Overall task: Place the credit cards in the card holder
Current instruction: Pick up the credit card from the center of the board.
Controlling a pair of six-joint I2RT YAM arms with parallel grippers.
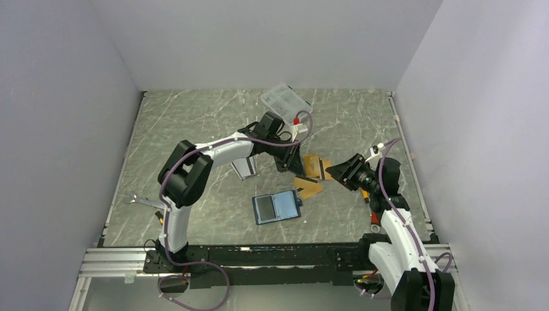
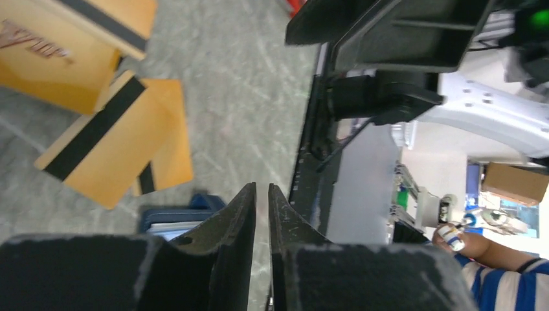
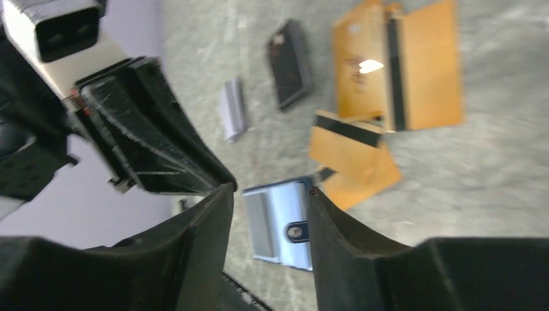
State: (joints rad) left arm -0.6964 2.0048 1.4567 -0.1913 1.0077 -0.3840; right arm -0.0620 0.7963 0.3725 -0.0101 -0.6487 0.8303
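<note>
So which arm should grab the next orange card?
Right, probably. The right tool sits next to the orange cards with jaws apart; the left tool, also near, has jaws only a slit apart.

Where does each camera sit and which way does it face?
Top external: above, behind the robot, looking down on the table; left arm, right arm show.
Left wrist: on that arm, past the barely parted left gripper, facing orange cards.
Right wrist: on that arm, past the open right gripper, facing the card holder.
Both wrist views share the orange cards and card holder.
</note>
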